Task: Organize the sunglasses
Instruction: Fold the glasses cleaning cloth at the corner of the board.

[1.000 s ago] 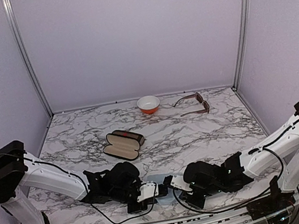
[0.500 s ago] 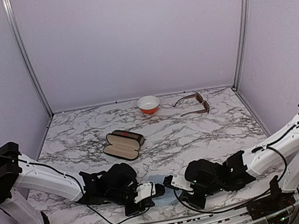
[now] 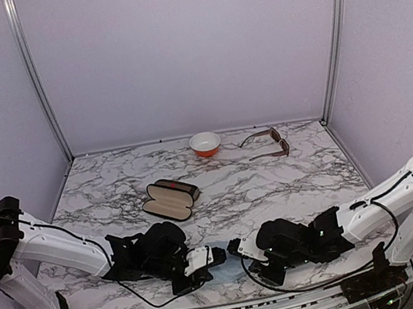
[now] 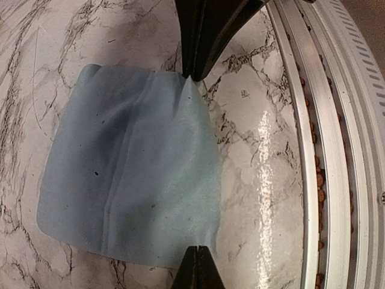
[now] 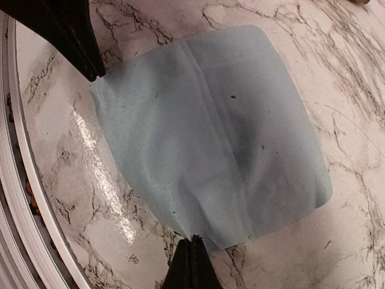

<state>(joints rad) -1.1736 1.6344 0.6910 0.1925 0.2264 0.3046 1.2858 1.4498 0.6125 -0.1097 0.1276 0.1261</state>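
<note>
Left end effector [image 4: 195,256], right end effector [image 5: 192,247], low now, each tight on blue cloth [image 4: 132,162].

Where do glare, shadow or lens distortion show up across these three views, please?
Top external: soft, even light, no glare; the brown sunglasses at the back look sharp. Left wrist: a white glare streak on the marble table beside the blue cloth, a soft shadow across the cloth, and the metal rail bowed by the lens. Right wrist: the same streak, shadow and curved rail.
</note>
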